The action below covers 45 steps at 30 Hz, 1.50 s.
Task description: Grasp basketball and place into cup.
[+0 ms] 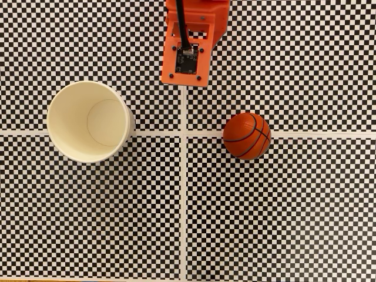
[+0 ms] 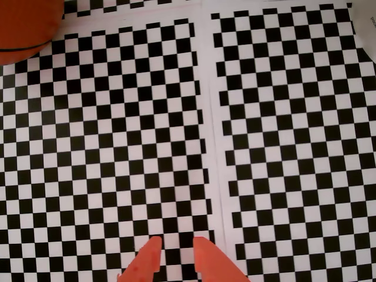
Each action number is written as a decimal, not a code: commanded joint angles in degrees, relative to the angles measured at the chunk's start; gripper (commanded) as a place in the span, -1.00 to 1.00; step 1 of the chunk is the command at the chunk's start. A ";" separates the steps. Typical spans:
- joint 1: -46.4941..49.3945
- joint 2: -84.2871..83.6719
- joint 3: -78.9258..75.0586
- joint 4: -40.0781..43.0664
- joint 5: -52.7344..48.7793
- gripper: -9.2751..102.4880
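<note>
the basketball (image 1: 247,136) lies on the desk (image 1: 282,211) at the right of the fixed view, just right of the white seam that runs up and down between the checkered sheets and sitting on the seam that crosses from left to right. its black curved lines face up. nothing touches it. in the wrist view a slice of the same ball (image 2: 26,26) fills the far left corner, cut off by the picture's edges, one dark seam line curving across it.

the claw (image 2: 174,254) enters the wrist view from the near edge, two orange fingertips (image 2: 148,258) side by side over the checkered sheet, with a narrow strip of the pattern showing between them. they stand slightly parted and hold nothing. the ball is well apart from them, far off and to the left in that view, with bare checkered sheet between.

the cup (image 1: 89,120) stands upright at the left of the fixed view, mouth up, its plain cream inside and round bottom open to sight. it is well apart from the ball, on the other side of the up-and-down seam.

the orange arm (image 1: 191,44) comes in from the far edge of the fixed view, near the middle, with a dark circuit board and a black cable on its upper face. it lies between cup and ball, farther back than both.
</note>
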 commanded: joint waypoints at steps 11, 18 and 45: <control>-0.09 0.62 1.93 0.44 0.09 -0.84; 1.49 0.62 1.93 0.26 -1.23 -0.84; -5.54 -16.96 -33.84 -12.39 8.79 -0.84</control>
